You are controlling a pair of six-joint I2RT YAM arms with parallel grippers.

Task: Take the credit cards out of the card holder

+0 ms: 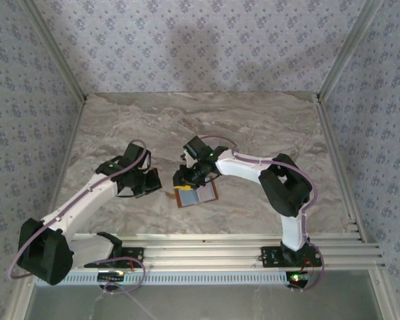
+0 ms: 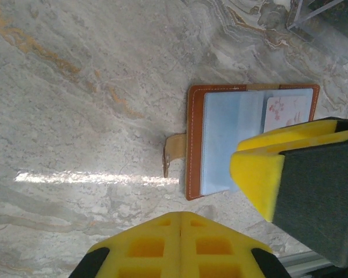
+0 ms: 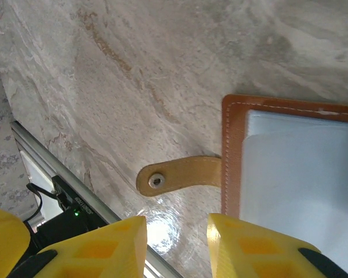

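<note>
1. Right pincer (image 3: 177, 223) partly open, empty, at edge of flat brown leather bifold card holder (image 2: 232, 133) lying open.
2. Left pincer (image 2: 180, 215) shut, empty, near it.
3. Whitish pink-flowered credit card (image 2: 284, 113) tucked in grey-blue pocket; holder on marble table (image 2: 75, 116).

Marble-patterned table (image 1: 253, 127) — floral wallpaper walls (image 1: 200, 40) (grey-blue), aluminium rails (image 1: 220, 250) along near edge.

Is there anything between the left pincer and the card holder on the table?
Nothing visible. Bare table lies between the shut left pincer and the open card holder. The right pincer, however, hangs over the holder's strap-side edge.
</note>
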